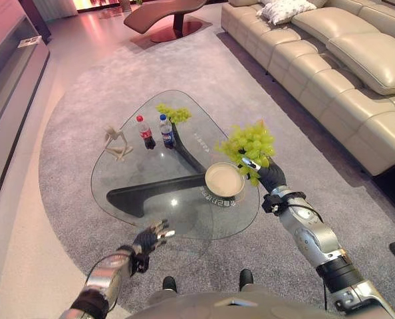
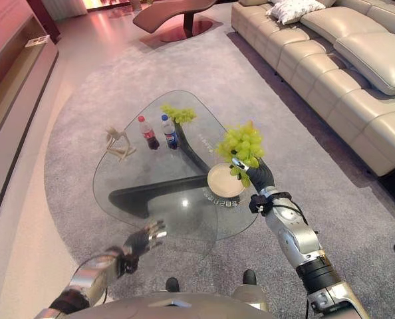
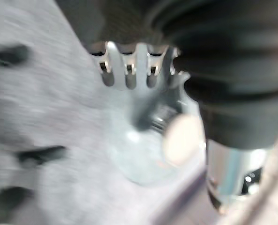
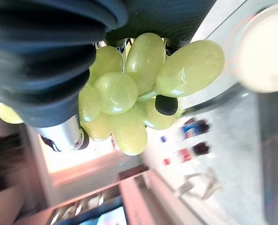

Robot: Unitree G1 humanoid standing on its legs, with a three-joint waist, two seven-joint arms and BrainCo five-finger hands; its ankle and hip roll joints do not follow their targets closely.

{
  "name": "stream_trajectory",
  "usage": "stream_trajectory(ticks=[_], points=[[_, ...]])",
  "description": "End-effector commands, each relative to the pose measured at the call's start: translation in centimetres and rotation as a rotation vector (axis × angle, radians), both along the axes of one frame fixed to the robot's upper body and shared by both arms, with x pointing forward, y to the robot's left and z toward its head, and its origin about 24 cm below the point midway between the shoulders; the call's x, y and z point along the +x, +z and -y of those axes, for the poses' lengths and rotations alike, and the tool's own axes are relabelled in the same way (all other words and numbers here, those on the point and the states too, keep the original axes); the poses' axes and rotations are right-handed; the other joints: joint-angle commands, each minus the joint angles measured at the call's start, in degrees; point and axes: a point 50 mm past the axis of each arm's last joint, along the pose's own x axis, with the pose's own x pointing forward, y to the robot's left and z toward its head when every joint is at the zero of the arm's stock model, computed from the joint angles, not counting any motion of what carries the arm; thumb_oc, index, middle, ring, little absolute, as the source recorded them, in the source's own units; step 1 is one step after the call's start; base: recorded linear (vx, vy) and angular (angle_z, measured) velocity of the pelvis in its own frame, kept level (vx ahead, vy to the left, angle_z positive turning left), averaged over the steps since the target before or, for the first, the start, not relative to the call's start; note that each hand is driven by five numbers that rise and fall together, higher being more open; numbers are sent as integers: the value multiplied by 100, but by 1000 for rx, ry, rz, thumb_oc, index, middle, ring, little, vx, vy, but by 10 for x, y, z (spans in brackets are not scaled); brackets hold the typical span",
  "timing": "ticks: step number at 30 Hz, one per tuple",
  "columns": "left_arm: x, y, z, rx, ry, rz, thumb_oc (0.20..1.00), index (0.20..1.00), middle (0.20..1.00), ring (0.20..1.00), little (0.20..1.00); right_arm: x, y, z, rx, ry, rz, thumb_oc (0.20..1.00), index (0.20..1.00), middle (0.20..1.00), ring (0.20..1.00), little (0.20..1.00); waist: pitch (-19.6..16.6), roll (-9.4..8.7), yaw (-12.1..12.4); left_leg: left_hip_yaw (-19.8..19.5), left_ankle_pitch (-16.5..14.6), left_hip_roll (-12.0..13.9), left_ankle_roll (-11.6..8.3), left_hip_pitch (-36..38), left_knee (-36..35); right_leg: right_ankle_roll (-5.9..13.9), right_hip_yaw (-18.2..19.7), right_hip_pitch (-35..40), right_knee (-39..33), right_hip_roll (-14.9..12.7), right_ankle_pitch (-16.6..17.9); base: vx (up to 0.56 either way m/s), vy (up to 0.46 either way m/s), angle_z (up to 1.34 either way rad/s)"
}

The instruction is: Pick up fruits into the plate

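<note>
We find the carrying step under way: the right hand (image 1: 269, 174) is closed round a bunch of green grapes (image 1: 251, 143), held in the air just beside the pale plate (image 1: 224, 181) that stands on the near right part of the glass table (image 1: 137, 176). In the right wrist view the grapes (image 4: 129, 89) press against the palm, with a dark fingertip (image 4: 166, 105) curled over them. We judge that the next move calls for bringing the bunch over the middle of the plate, lowering it and letting the fingers go only once it rests inside. A second bunch of grapes (image 1: 174, 113) lies at the far edge of the table, beside two bottles (image 1: 155, 131) and a small pale figurine (image 1: 118, 143), so more fruit remains to collect. The left hand (image 1: 151, 238) hovers at the near edge of the table, fingers relaxed and holding nothing. How firmly the stem is gripped we cannot tell, since the grapes hide most of the right hand's fingers; the left wrist view is too smeared to add detail.
</note>
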Motion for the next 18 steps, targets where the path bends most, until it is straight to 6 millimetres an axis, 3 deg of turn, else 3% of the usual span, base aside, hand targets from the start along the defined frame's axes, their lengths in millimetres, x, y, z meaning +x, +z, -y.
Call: stream_trajectory(ticks=[1,4,8,18], points=[[33,10,-25,157,143,110,1000,1000,1000,1000,1000,35,61,1,24,-70,295,200,200,200,200,200,522,-146,107,-168,-765,-213,173,-131,214,-78,-266,102,532,-6,-819,-138,-11,8],[32,7,-33,220,220,108,1000,1000,1000,1000,1000,43,61,4,-7,-107,293,200,200,200,200,200,691,-160,142,-234,-743,-241,168,-299,251,-111,-278,-29,577,0,-833,-142,-16,11],[41,9,-39,312,292,122,1000,1000,1000,1000,1000,65,71,12,-92,-198,304,200,200,200,200,200,1213,-143,295,-446,-642,-345,159,-813,366,-211,-275,-469,780,41,-841,-201,-30,13],[63,26,-52,439,431,226,1000,1000,1000,1000,1000,96,98,59,-302,-408,329,200,200,200,200,200,2078,-31,684,-710,-530,-603,186,-1548,588,-288,-568,-1181,1228,73,-886,-73,-13,14]])
